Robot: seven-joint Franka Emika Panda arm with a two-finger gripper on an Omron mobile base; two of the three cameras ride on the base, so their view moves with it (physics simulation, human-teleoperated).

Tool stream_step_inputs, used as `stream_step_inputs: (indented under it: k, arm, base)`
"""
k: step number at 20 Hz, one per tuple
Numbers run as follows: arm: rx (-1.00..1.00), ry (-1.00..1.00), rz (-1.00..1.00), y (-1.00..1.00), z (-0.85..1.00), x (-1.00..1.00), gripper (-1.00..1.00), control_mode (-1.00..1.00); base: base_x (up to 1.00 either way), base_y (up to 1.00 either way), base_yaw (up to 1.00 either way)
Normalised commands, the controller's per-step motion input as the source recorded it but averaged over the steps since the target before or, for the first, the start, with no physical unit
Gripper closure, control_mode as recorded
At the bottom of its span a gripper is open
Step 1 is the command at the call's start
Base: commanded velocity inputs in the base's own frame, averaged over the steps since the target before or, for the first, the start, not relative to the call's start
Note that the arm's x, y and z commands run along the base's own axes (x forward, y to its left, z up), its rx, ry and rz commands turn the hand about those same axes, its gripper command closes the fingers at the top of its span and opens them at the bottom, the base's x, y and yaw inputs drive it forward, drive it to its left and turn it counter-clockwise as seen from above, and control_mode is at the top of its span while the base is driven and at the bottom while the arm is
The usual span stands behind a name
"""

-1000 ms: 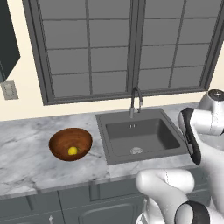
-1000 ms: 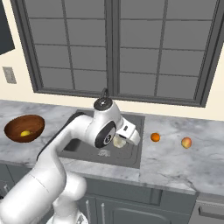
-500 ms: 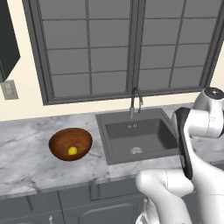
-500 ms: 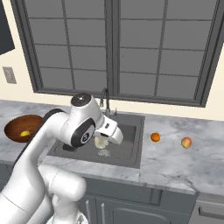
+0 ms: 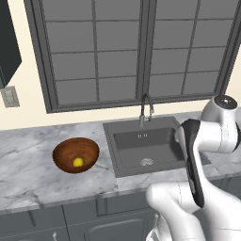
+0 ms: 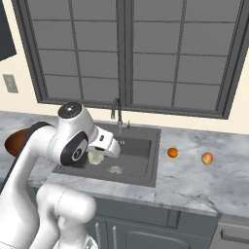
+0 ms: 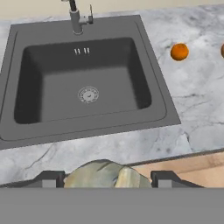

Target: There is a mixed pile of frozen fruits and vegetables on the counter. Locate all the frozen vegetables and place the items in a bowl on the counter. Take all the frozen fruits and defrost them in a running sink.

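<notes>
Whitish lumpy vegetable piece (image 7: pixel 105 174) sits nearest, pinched between the gripper (image 7: pixel 107 179) with one dark fingertip (image 7: pixel 52 178) pressed to each side; from the right base view the same pale lump (image 6: pixel 95 156) hangs over the sink's left part, lifted clear of the basin. Beyond it, the sink (image 7: pixel 83 78) holds nothing but its pale round drain (image 7: pixel 88 94), the faucet (image 7: pixel 75 17) rising at its back rim. Left of the sink on the marble counter (image 5: pixel 28 174), the brown wooden bowl (image 5: pixel 61 151) holds the yellow piece (image 5: pixel 78 162). Farther right on the counter, well apart from the sink, lie the orange ball (image 6: pixel 172 152) and the peach-like ball (image 6: pixel 207 158).
</notes>
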Motion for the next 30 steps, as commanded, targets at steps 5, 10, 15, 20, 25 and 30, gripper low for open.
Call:
stream_step_inputs:
  k: [5, 10, 15, 20, 25, 30]
  arm:
    - [0.00, 0.03, 0.09, 0.62, 0.00, 0.00, 1.00, -1.00]
    - [0.00, 0.02, 0.05, 0.70, 0.10, 0.05, 1.00, -1.00]
    - [0.01, 0.00, 0.08, 0.62, 0.09, 0.12, 1.00, -1.00]
    - [0.01, 0.00, 0.15, 0.48, -0.04, 0.05, 1.00, -1.00]
    - [0.01, -0.02, 0.19, 0.44, 0.00, 0.02, 1.00, -1.00]
    - [0.04, 0.00, 0.14, 0.38, 0.04, 0.09, 1.00, -1.00]
  base:
    - [0.00, 0.00, 0.00]
    - [0.00, 0.00, 0.00]
    - [0.00, 0.00, 0.00]
    - [0.00, 0.00, 0.00]
    - [0.00, 0.00, 0.00]
    - [0.00, 0.00, 0.00]
